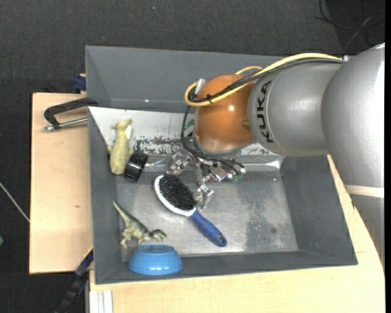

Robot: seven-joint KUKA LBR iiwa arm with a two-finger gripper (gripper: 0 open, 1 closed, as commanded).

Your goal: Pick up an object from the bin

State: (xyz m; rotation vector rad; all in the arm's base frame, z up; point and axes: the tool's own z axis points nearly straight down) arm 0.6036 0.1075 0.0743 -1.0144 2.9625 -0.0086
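All round my workspace lies a dark, speckled floor that looks like carpet. Black cables trail over it at the upper right, and a thin pale wire crosses it on the left. Overhead light glares white along the foot of the grey bin's back wall, and the bin's metal bottom looks scuffed.

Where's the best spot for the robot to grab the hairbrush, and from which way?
Probably the blue handle of the hairbrush, from straight above, closing across its narrow width. It lies flat, slanting toward the near right of the bin, with bare floor on both sides. The bristly head is wide and faces up.
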